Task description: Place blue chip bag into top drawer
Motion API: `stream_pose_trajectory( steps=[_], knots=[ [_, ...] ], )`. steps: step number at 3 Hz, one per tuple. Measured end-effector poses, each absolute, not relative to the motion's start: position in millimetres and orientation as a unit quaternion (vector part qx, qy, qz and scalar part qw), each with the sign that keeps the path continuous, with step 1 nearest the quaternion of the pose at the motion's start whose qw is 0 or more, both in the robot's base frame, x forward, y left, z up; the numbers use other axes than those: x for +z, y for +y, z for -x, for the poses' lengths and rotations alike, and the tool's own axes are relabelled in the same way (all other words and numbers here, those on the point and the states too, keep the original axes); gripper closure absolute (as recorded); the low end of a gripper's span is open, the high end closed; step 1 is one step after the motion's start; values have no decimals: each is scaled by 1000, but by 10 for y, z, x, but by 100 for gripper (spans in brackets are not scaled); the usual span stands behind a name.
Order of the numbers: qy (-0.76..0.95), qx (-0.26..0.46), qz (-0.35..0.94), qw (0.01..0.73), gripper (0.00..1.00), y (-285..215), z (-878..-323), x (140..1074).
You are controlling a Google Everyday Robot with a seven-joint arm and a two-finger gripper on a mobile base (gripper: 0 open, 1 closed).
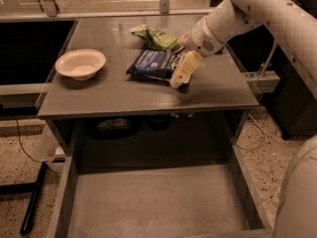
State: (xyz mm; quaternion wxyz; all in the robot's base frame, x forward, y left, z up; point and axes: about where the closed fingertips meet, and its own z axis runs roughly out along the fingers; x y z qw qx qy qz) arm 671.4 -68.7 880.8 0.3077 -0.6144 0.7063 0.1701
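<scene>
Looking down, saw a flat grey table, front strip bare to its edge. Found the wide shallow grey top drawer open below, bare floor showing. Noted the crinkly dark blue chip bag mid-table, a white bowl well left, plain inside, a green chip bag just behind. Placed the cream gripper at the blue bag's right end; it was open.

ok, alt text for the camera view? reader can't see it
The gripper is down at the right end of the blue bag, which lies on the grey table next to a green bag. A white bowl sits on the table's left side, and the top drawer stands open below the tabletop.
</scene>
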Motion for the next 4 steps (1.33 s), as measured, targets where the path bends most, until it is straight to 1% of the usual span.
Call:
stream_pose_trajectory(
  steps=[1, 2, 3, 4],
  knots=[
    [704, 194, 617, 294, 0, -443, -6811, 8687],
    [704, 194, 617, 293, 0, -442, -6812, 8686],
    [704, 194, 617, 293, 18, -441, -6812, 8685],
    [704, 194, 617, 293, 42, -441, -6812, 8685]
  ],
)
